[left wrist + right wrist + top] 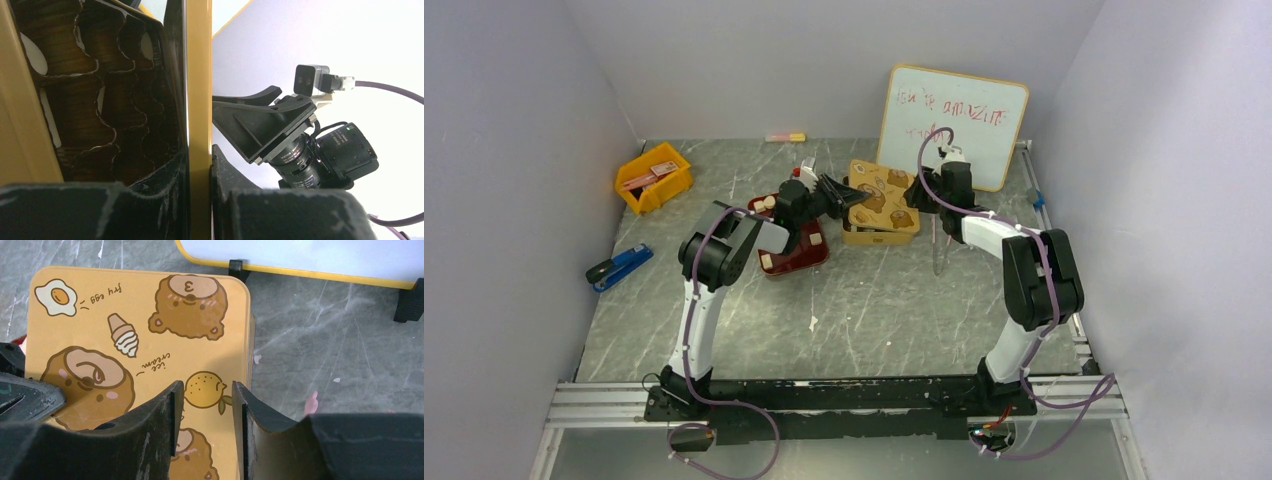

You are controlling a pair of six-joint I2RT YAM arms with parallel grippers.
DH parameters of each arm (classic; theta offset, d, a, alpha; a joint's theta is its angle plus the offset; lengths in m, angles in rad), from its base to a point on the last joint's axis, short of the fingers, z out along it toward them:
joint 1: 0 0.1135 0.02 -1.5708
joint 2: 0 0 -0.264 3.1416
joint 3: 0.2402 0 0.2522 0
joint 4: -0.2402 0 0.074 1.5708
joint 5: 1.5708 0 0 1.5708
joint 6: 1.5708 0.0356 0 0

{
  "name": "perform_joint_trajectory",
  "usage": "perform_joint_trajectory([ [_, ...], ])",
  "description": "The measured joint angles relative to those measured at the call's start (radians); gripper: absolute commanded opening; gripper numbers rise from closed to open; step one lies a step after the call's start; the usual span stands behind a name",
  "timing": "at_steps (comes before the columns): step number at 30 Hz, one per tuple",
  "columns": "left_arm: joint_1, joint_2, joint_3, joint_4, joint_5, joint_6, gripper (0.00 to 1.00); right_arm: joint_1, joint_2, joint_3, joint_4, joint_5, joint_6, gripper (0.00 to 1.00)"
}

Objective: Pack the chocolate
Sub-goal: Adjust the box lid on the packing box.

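The chocolate [769, 262] shows as a few pale little cubes in the dark red tray [802, 256], left of centre on the marbled grey desk [874, 310]. One sits at the tray's near corner and a couple more along its edges. The left arm crosses right over the tray's middle, so I can't count what else lies in there.

Just beside the tray, on its right, is the gold tin [145, 305], its lid printed with bears, a fried egg, an ice cream and a lemon. The left gripper [844, 196] is closed narrow on a gold edge at the tin's left side. Whether that edge is lid or wall I can't tell. Its own camera looks past that edge at a scalloped brown plastic insert [100, 100], dark and cut off at the frame.

The right gripper [205, 390] hangs over the lid near its right edge, jaws apart with nothing between them (the lemon shows through the gap).

Behind the tin a yellow-framed whiteboard [954, 120] leans on the back wall, its red writing too faint to read. Far left are a yellow bin [639, 195], its contents unclear, and a blue stapler [619, 266].
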Motion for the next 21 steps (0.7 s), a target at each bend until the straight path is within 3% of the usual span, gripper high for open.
perform_joint_trajectory([
  [8, 0.005, 0.002, 0.000, -0.027, 0.000, 0.013, 0.07, 0.000, 0.023, 0.000, 0.005, -0.001, 0.000, 0.44],
  [21, 0.015, 0.002, 0.000, -0.040, -0.003, 0.031, 0.23, 0.000, 0.031, 0.000, 0.010, -0.002, 0.000, 0.44],
])
